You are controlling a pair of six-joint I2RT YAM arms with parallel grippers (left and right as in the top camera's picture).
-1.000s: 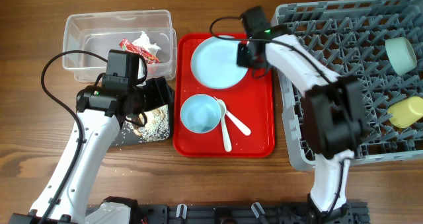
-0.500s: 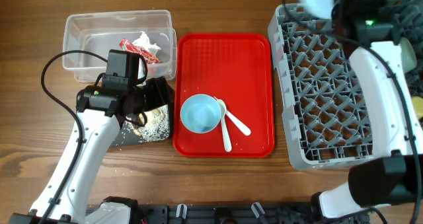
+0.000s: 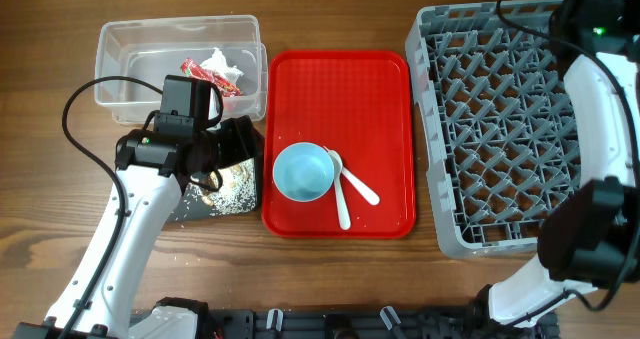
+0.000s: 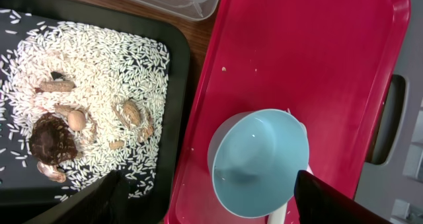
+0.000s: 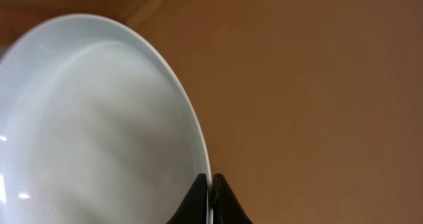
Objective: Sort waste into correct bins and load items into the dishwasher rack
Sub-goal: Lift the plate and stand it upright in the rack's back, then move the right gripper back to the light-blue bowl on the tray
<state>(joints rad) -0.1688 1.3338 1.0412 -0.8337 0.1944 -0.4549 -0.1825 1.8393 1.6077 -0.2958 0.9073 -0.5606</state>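
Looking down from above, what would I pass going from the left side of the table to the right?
clear plastic tub → pale blue bowl → two white utensils → grey dishwasher rack

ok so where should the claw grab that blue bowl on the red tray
Take the pale blue bowl by its rim from straight above, one finger inside and one outside: it sits upright, mouth up, with a thin wall. Pick the rim on the side facing the black tray, since the white cutlery lies close against the opposite side.
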